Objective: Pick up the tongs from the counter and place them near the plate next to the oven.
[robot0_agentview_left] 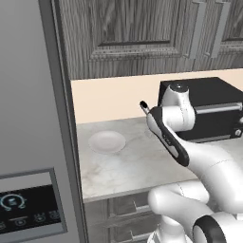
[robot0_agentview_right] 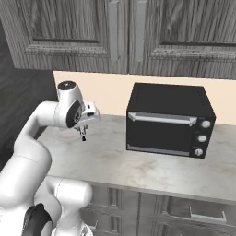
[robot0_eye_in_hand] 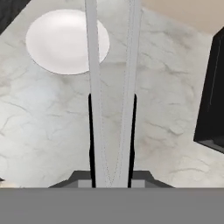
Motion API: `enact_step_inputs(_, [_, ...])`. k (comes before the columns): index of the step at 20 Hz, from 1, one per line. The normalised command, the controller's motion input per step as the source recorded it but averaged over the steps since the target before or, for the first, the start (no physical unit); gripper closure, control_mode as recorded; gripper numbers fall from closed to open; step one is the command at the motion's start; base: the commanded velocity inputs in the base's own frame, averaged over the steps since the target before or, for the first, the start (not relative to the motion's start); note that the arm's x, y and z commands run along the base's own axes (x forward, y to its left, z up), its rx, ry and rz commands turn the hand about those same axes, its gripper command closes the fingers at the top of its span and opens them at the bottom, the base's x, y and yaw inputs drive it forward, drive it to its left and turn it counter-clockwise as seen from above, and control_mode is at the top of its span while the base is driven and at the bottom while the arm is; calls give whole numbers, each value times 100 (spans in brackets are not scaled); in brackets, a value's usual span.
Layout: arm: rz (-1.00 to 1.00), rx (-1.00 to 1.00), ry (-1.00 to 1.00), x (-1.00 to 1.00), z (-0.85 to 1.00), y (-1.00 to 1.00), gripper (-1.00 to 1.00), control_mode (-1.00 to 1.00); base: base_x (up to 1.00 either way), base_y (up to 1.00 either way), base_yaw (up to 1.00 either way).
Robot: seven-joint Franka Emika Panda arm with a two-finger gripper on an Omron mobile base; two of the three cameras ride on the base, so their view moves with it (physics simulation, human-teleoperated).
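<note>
At the bottom centre of the hand view the pincer [robot0_eye_in_hand: 111, 175] is clamped narrow on the tongs [robot0_eye_in_hand: 111, 87], whose two silvery arms run up the middle of the frame from between the dark fingers [robot0_eye_in_hand: 91, 131]; held by their joined end, they hang clear of the table [robot0_eye_in_hand: 48, 131], ready, I judge, to be lowered. Beyond, at upper left, lies the plate [robot0_eye_in_hand: 59, 41], with one tong arm crossing its right edge in the picture; the oven [robot0_eye_in_hand: 212, 100] stands at the right edge. The carry looks nearly done; setting them on the bare marble between plate and oven would suit the task.
</note>
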Motion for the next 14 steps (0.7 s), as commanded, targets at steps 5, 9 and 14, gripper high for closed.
enact_step_inputs(5, [-24, 5, 25, 18, -69, -1, 100, -100, 0, 0, 0])
enact_step_inputs(9, [-8, 0, 7, 27, -68, 0, 100, -100, 0, 0, 0])
enact_step_inputs(14, [-4, 0, 1, 30, -55, 0, 100, -100, 0, 0, 0])
